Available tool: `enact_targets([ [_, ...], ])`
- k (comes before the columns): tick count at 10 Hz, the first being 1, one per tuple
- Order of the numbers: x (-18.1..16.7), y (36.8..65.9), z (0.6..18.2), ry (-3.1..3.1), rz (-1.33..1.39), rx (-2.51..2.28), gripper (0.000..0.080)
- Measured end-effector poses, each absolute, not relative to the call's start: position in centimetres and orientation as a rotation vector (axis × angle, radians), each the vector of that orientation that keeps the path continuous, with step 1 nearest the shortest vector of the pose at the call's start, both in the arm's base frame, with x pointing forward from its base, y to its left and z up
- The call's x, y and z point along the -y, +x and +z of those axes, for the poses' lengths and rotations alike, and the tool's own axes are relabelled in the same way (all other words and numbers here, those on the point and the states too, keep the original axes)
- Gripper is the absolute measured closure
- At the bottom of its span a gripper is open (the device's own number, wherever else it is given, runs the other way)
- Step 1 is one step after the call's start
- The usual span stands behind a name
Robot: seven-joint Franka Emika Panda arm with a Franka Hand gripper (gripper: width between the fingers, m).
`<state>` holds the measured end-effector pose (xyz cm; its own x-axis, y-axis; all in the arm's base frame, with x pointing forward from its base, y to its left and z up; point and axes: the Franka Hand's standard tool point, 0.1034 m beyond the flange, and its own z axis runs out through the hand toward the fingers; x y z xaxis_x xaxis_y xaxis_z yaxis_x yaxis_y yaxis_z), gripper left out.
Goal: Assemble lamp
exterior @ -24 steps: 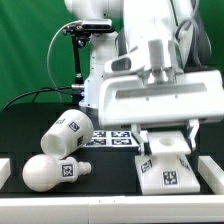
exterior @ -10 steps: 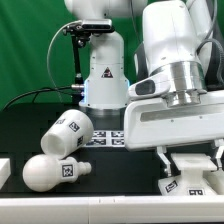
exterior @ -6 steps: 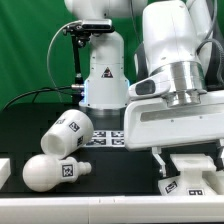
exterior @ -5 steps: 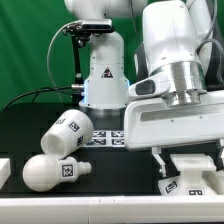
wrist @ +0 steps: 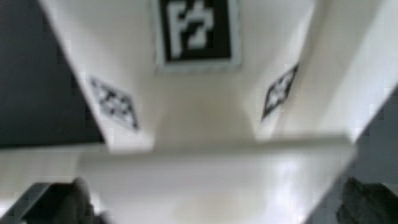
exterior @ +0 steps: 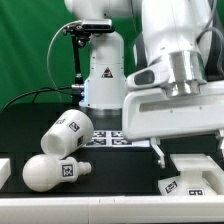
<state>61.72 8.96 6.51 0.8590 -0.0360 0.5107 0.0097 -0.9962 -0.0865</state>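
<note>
The lamp base (exterior: 196,176), a white piece with tags, a square top and a flared foot, lies on the black table at the exterior view's right. My gripper (exterior: 188,148) hangs open just above it, with one finger (exterior: 159,150) showing past the base's near-left corner. In the wrist view the base (wrist: 196,110) fills the picture, blurred, and my gripper (wrist: 210,208) has its fingers (wrist: 43,206) wide apart at either side of it. The shade (exterior: 66,133) lies on its side at the exterior view's left. The bulb (exterior: 50,172) lies in front of it.
The marker board (exterior: 108,138) lies flat behind the parts, at the foot of the white robot pedestal (exterior: 105,75). A small white block (exterior: 3,170) shows at the exterior view's left edge. A green backdrop stands behind.
The base went to the exterior view's right with my gripper and has stayed on the table there. In the last half second my hand opened wider.
</note>
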Motion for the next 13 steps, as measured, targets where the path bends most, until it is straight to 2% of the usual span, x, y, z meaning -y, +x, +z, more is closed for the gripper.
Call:
enact_targets([
  [5,-5.4,61.7,9.8,-2.993,-0.774,0.002,0.0101],
  [7,-6.4,61.7,9.5,-2.999,-0.665,-0.038,0.0101],
  [11,-6.5,62.0,9.6,-3.000,-0.669,-0.023,0.0101],
  [12,-5.9,61.9,9.5,-3.006,-0.649,-0.036,0.0101],
  [13,-3.1,62.0,9.6,-3.022,-0.539,-0.129,0.0101],
])
